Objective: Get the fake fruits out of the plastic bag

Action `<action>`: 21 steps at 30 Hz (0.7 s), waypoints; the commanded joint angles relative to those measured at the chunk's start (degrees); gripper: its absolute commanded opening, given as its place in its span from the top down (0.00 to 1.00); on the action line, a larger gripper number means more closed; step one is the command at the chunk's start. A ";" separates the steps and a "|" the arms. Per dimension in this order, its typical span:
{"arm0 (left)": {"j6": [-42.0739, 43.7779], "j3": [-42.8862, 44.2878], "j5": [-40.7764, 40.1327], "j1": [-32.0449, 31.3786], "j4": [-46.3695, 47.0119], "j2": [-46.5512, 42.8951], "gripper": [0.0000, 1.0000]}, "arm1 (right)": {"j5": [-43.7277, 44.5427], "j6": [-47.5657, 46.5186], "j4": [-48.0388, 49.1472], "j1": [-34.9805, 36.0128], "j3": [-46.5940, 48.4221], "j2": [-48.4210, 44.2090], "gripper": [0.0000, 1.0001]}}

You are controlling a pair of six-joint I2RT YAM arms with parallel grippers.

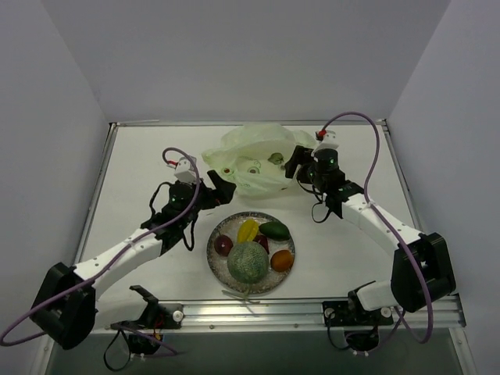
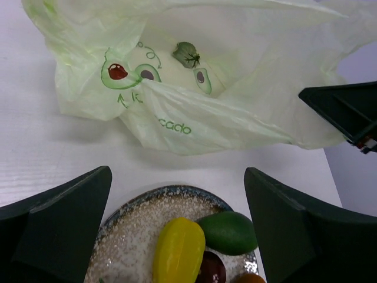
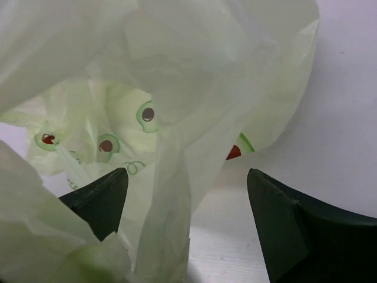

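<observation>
The pale green plastic bag (image 1: 254, 156) lies crumpled at the back middle of the table. The fake fruits sit on the speckled plate (image 1: 211, 251) in front of it: netted melon (image 1: 248, 262), orange (image 1: 282, 260), yellow piece (image 1: 248, 229), dark green piece (image 1: 274, 230) and dark red piece (image 1: 224, 245). My left gripper (image 1: 219, 190) is open and empty between plate and bag. My right gripper (image 1: 299, 166) is open at the bag's right edge. In the right wrist view a fold of the bag (image 3: 171, 194) hangs between my open fingers (image 3: 283, 218). A small dark green spot (image 2: 187, 54) shows on the bag.
In the left wrist view the plate rim (image 2: 177, 190) lies under my open gripper (image 2: 177, 174), with the yellow piece (image 2: 178, 250) and dark green piece (image 2: 228, 232) on it. The right gripper's finger (image 2: 347, 109) shows at the right. White walls ring the table.
</observation>
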 commanded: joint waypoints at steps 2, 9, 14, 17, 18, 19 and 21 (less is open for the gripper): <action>1.36 2.35 -1.46 -0.67 -12.89 -12.60 0.06 | -0.97 -3.52 -4.22 -0.90 4.10 0.79 0.16; 8.65 13.68 -5.51 -0.67 -33.12 -22.72 0.06 | -0.62 -4.93 -12.20 -2.22 9.72 -8.43 0.00; 16.28 24.66 -6.22 -0.67 -47.08 -25.61 0.06 | -0.80 -3.62 -16.52 -1.61 10.35 -22.74 0.00; 21.29 28.97 -6.39 -0.67 -52.10 -29.48 0.06 | 1.66 -3.52 -19.78 -1.52 8.85 -32.76 0.00; 22.27 29.77 -7.96 -0.67 -53.17 -30.54 0.06 | 2.45 -3.87 -20.91 -1.52 8.24 -35.40 0.00; 23.24 30.30 -8.76 -0.67 -54.05 -32.55 0.06 | 4.29 -4.14 -21.36 -1.52 7.45 -40.65 0.00; 25.35 30.57 -11.56 -0.76 -55.81 -34.58 0.06 | 6.23 -4.40 -23.29 -1.52 5.43 -45.25 0.00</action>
